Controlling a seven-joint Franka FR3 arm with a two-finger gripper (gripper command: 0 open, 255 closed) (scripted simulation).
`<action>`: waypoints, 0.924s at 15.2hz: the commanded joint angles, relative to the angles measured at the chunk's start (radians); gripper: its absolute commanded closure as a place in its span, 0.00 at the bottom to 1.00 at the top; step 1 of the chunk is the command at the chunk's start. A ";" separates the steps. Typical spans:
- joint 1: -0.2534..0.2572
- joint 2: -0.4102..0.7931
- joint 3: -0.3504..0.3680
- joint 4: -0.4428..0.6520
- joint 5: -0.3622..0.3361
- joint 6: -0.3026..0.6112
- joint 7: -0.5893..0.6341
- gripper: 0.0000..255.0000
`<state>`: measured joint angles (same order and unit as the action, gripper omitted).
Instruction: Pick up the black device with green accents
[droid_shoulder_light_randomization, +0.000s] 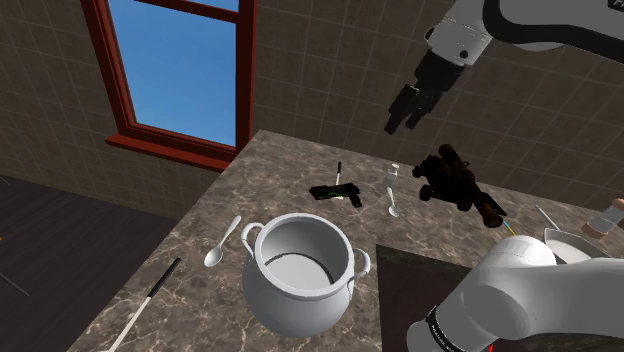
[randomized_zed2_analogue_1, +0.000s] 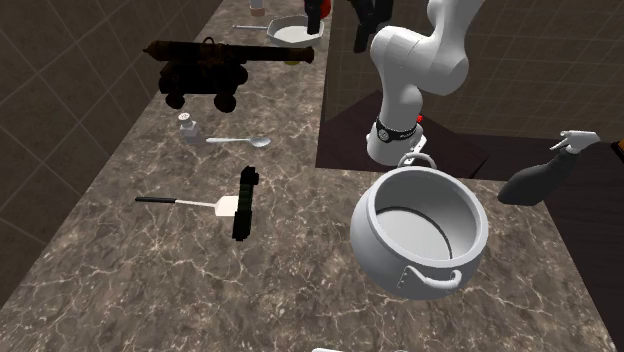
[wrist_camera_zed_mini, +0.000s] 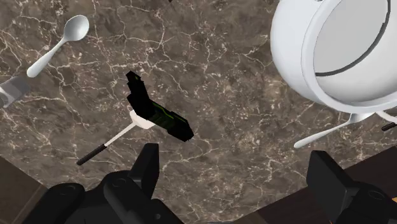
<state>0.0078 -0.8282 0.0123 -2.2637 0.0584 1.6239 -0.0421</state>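
Note:
The black device with green accents lies flat on the brown marble counter, near the window-side end of it. A white spatula with a black handle lies against it. In the second exterior view the device rests between the spatula and the white pot. My gripper hangs high above the counter, open and holding nothing. In the wrist view the device lies well below the gripper, just beyond one finger and not between the two.
A big white two-handled pot stands near the counter's front edge, with a spoon beside it. A dark toy cannon, a small shaker and another spoon lie further along. A spray bottle hovers off the counter.

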 joint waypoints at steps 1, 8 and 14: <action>0.000 0.000 0.000 0.000 0.000 0.000 0.000 0.00; 0.036 0.159 -0.076 -0.070 -0.067 0.146 -0.220 0.00; 0.061 0.338 -0.131 -0.085 -0.118 0.274 -0.397 0.00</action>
<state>0.0664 -0.5181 -0.1062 -2.3455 -0.0490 1.8773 -0.4027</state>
